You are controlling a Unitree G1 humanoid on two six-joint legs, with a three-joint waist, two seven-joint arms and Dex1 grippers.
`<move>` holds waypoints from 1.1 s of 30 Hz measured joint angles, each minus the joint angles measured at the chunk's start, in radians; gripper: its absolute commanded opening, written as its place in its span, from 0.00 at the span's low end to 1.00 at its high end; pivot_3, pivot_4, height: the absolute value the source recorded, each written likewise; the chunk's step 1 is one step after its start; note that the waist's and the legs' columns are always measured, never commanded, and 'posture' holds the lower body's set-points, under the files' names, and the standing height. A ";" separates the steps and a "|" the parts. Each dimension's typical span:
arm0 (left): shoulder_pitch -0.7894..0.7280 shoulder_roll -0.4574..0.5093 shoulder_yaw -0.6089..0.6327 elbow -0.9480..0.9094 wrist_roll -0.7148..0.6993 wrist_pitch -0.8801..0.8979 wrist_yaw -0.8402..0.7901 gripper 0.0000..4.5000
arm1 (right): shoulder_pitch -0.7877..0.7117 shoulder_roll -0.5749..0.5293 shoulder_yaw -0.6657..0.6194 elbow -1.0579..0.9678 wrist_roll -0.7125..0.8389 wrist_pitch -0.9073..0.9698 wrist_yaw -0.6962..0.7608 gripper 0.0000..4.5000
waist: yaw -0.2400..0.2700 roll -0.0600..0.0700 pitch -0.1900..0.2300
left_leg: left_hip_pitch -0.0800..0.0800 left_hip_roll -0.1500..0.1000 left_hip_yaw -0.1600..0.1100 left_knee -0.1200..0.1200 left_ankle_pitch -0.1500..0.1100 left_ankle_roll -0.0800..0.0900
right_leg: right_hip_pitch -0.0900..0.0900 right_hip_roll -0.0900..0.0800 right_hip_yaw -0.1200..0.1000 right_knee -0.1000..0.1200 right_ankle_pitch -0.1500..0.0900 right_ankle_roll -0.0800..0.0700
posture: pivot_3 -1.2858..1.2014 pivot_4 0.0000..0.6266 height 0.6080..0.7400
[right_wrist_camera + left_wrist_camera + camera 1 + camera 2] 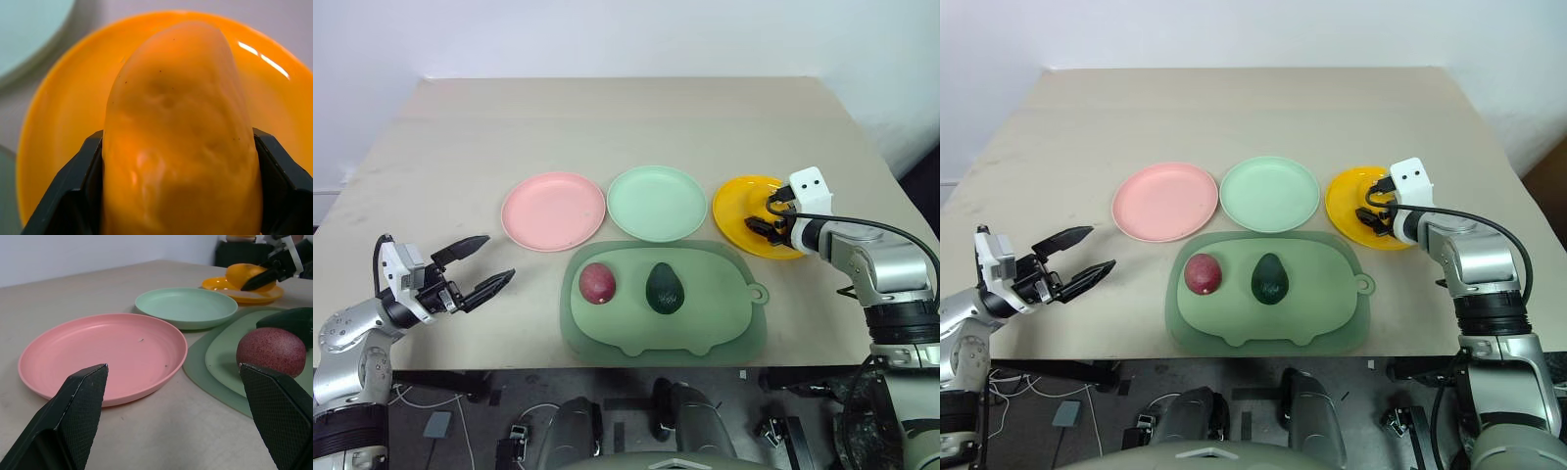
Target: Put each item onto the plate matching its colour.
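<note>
Over the yellow-orange plate (744,217) at the bench's (626,127) right side, the right gripper (178,147) stands with its jaws on either flank of the yellow mango-like fruit (178,132); whether they grip or have just let go cannot be told, nor whether the fruit rests on the plate. The left gripper (475,266) hangs with jaws wide apart and empty, beside the pink plate (553,211). The reddish-purple fruit (597,283) and the avocado (665,288) lie on the sage-green mat (724,323), unsorted; the mint green plate (657,203) is bare. One item is nearly done, two remain.
</note>
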 measured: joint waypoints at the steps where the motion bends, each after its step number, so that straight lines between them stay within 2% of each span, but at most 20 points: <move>1: 0.000 0.000 0.000 0.000 0.000 0.000 0.000 1.00 | 0.000 0.000 0.000 0.001 -0.002 -0.006 0.006 0.99 | -0.003 0.000 0.000 | 0.000 0.000 0.000 0.000 0.000 0.000 | 0.000 0.000 0.000 0.000 0.000 0.000 | 0.52 0.24 0.98; 5: -0.001 0.000 0.000 0.000 0.001 -0.001 -0.002 1.00 | 0.000 -0.006 -0.011 0.004 -0.009 -0.012 0.034 0.99 | -0.007 0.000 0.000 | 0.000 0.000 0.000 0.000 0.000 0.000 | 0.000 0.000 0.000 0.000 0.000 0.000 | 0.52 0.24 0.98; 9: -0.003 0.000 0.000 0.003 0.002 -0.010 -0.005 1.00 | 0.004 -0.038 -0.075 -0.015 0.025 -0.009 0.096 0.99 | -0.005 0.001 0.000 | 0.000 0.000 0.000 0.000 0.000 0.000 | -0.001 0.000 0.000 0.000 0.000 0.000 | 0.52 0.24 0.98; 14: -0.008 0.000 0.000 0.018 0.002 -0.017 -0.007 1.00 | 0.087 -0.133 -0.176 -0.178 0.124 -0.004 0.254 0.99 | -0.004 0.001 0.001 | 0.000 0.000 -0.001 0.000 0.000 0.000 | 0.000 0.000 0.000 0.000 0.000 0.000 | 0.52 0.24 0.98; 18: -0.008 0.002 0.001 0.022 0.001 -0.020 -0.020 1.00 | 0.281 -0.210 -0.262 -0.302 0.198 -0.058 0.439 0.99 | 0.001 0.001 0.001 | 0.000 0.000 -0.002 -0.001 0.000 0.000 | 0.000 0.000 0.000 -0.001 0.000 0.001 | 0.52 0.24 0.98; 22: -0.003 0.006 0.002 0.026 0.001 -0.020 -0.033 1.00 | 0.397 -0.276 -0.351 -0.344 0.258 -0.090 0.598 0.99 | -0.003 0.001 0.001 | 0.001 0.000 -0.001 0.000 0.000 0.001 | 0.001 -0.001 0.001 -0.001 0.000 0.001 | 0.52 0.24 0.98; 29: -0.001 0.015 0.003 0.031 0.000 -0.019 -0.052 1.00 | 0.592 -0.287 -0.420 -0.373 0.274 -0.298 0.837 0.99 | -0.002 0.001 0.001 | 0.001 0.001 -0.001 -0.001 0.000 0.001 | 0.001 0.000 0.001 -0.001 -0.002 0.004 | 0.52 0.24 0.98; 33: 0.000 0.021 0.004 0.036 0.000 -0.019 -0.058 1.00 | 0.608 -0.287 -0.419 -0.373 0.270 -0.354 0.875 0.99 | -0.002 0.001 0.001 | 0.002 0.001 -0.001 0.000 0.000 0.000 | 0.001 0.000 0.001 -0.001 -0.001 0.001 | 0.52 0.24 0.98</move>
